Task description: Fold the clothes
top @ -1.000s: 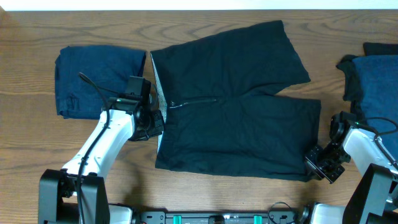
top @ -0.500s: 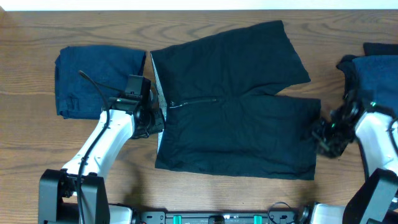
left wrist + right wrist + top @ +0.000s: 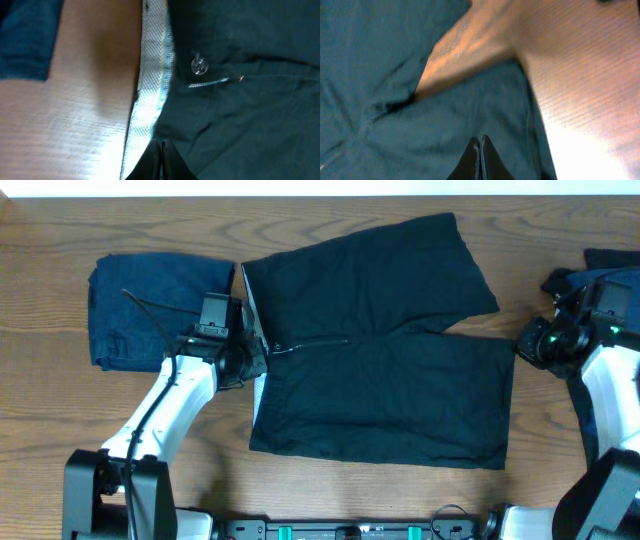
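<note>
Black garment (image 3: 375, 350) lies unfolded mid-worktop (image 3: 60, 420) — navy garment (image 3: 150, 310) near the left edge looks folded. Left gripper (image 3: 255, 368) at the waistband (image 3: 150, 90), right gripper (image 3: 524, 348) above the hem (image 3: 510, 380): both closed, grip uncertain.

A wooden surface (image 3: 60, 400) carries a black garment (image 3: 380, 370) spread flat. Just left of it lies a folded navy garment (image 3: 150, 305). To its right, at the edge, sits a heaped navy garment (image 3: 630, 278).
</note>
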You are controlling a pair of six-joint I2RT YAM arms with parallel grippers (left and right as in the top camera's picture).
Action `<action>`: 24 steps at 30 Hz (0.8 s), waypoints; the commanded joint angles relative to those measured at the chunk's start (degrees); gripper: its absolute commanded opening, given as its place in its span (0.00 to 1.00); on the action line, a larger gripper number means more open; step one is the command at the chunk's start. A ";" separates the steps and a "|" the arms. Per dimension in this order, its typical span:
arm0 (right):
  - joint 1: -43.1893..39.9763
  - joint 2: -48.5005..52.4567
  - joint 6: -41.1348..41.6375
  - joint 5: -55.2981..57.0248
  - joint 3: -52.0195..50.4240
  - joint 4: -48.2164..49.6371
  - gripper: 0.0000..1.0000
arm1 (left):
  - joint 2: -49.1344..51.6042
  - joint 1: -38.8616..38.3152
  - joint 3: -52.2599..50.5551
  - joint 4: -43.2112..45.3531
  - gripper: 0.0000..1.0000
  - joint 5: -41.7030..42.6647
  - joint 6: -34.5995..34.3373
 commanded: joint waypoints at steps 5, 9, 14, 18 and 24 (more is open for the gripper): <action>-0.26 9.14 -0.48 1.77 -5.44 11.08 0.01 | 6.93 -0.28 0.59 2.82 0.06 1.86 -0.72; -0.26 13.70 -0.48 3.30 -5.44 13.79 0.01 | 11.67 -0.61 0.59 4.28 0.06 1.88 -0.70; -0.26 17.38 -0.46 7.76 -5.44 14.78 0.02 | 15.54 -0.61 0.59 1.55 0.06 1.81 -0.66; -0.31 17.49 -0.46 7.93 -5.20 16.11 0.02 | 15.50 -0.61 0.55 -2.21 0.06 1.81 0.90; -0.26 16.94 -1.60 5.75 -1.20 17.03 0.01 | 12.74 -0.59 1.01 -2.03 0.06 1.81 3.43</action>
